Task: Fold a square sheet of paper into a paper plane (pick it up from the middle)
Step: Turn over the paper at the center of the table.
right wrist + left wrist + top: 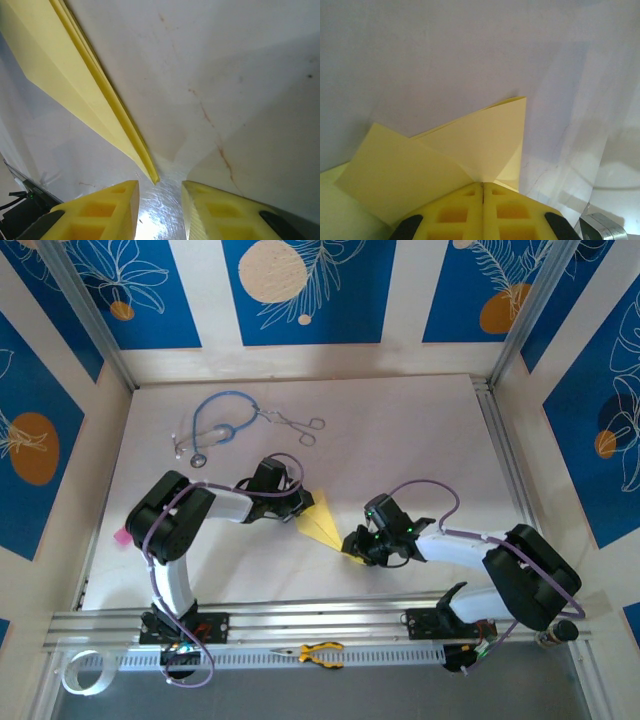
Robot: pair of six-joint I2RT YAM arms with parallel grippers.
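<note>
So the paper plane (322, 523) is lying about dead centre of the table (430, 440), wide tail toward 11 o'clock and its sharp nose (154, 178) toward 5 o'clock. My left jaws are shut tight on the tail end, right where the two flaps meet at the centre crease. My right jaws are only a narrow way apart and holding nothing, with the nose just ahead of the gap. I reckon this thing weighs next to nothing. It'll be stiff-ish along the stacked folds of the spine, floppy out on the wings, and slippery on that smooth top, and one clumsy squeeze would dent it for good. If I were grabbing it fresh I'd go for the thick spine around the middle, not a loose flap. As for clutter, there's a stethoscope (215, 430) out at 11 o'clock with little forceps (297, 425) just beside it, both well apart from the plane. A small pink thing (122, 536) sits at 9 o'clock by my left arm, and yellow-handled pliers (322, 653) lie at 6 o'clock on the front rail. None of it blocks me. Honestly the tightest bit is my own two wrists crowding the same small paper.
</note>
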